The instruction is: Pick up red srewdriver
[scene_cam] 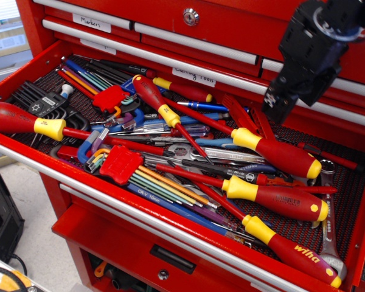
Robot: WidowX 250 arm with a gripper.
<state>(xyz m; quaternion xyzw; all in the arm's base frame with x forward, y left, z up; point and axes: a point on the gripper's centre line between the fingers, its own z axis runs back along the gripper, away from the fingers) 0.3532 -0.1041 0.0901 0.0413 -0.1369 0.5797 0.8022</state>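
Observation:
The red screwdriver (278,154) lies in the open drawer, right of the middle. It has a fat plain red handle, a yellow collar and a yellow butt cap. Its thin red shaft runs up and left under other tools. My black gripper (290,108) hangs above the drawer's back right, just above and behind the handle, apart from it. Its jaws look apart and hold nothing.
The red drawer (140,213) is packed with tools. Nearer the front lie a dark-print screwdriver (280,201) and a "wiha" screwdriver (295,254). Another big screwdriver (21,120) lies at the left. Red hex key sets (118,163) and a wrench (330,243) lie among them. Closed drawers stand behind.

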